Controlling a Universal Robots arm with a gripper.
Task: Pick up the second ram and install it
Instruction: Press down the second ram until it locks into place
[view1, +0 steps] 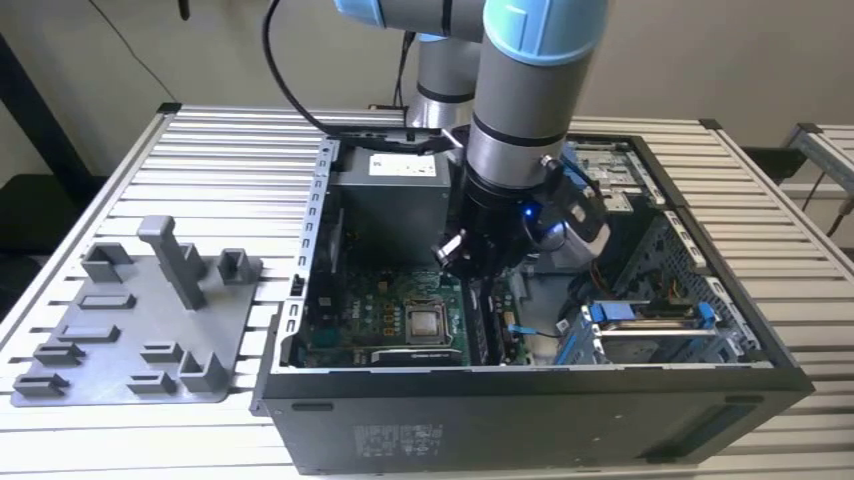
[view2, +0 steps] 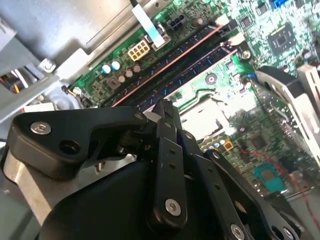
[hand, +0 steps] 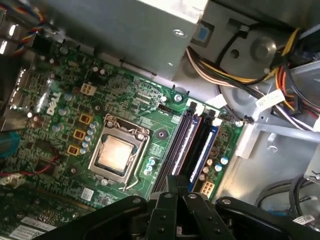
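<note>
The fingers (hand: 170, 189) look pinched shut, holding nothing, right over the second ram (hand: 181, 147); it seems to stand in its slot on the green board (hand: 125, 95); a crooked push could leave it tilted or bend the board.

- The place reads as a robotics lab or test bench, not a home or an office.
- A work table (view1: 200, 160) of pale slatted metal profiles carries everything (the kind built for bolting fixtures down).
- An open desktop computer case (view1: 534, 400) lies on it, its green motherboard (hand: 125, 115) bare.
- A grey plastic holder tray (view1: 134, 330) with upright posts sits beside the case.
- An industrial robot arm (view1: 527, 90) with blue joint caps reaches into the case.
- Plain beige walls stand behind.
</note>
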